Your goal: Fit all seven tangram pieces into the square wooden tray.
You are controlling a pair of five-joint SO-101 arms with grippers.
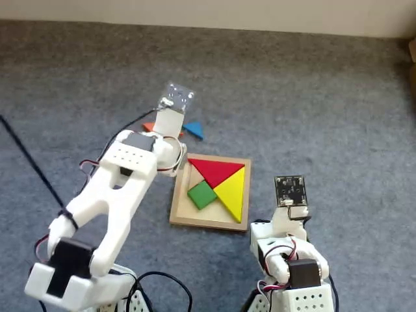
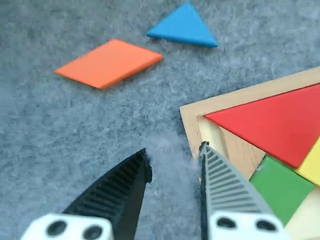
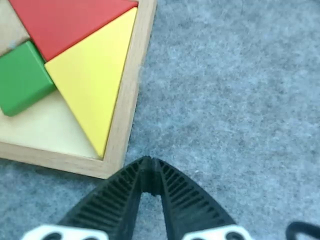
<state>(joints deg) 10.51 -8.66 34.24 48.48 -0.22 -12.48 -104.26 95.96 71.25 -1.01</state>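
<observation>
The square wooden tray point(image 1: 195, 221) lies mid-table holding a red triangle point(image 1: 214, 170), a yellow triangle point(image 1: 233, 192) and a green square point(image 1: 201, 194). Beyond its far left corner lie an orange parallelogram point(image 2: 107, 62) and a blue triangle point(image 2: 184, 27). My left gripper point(image 2: 172, 150) is open and empty, hovering over the carpet at the tray's far left corner point(image 2: 192, 112). My right gripper point(image 3: 150, 162) is shut and empty, just off the tray's near right corner point(image 3: 112, 167). In the high view the left arm point(image 1: 117, 195) hides part of the orange piece point(image 1: 151, 127).
Grey carpet covers the table all around. The right arm's base point(image 1: 289, 273) sits near the front edge, right of the tray. Black cables point(image 1: 156, 286) trail near the left arm's base.
</observation>
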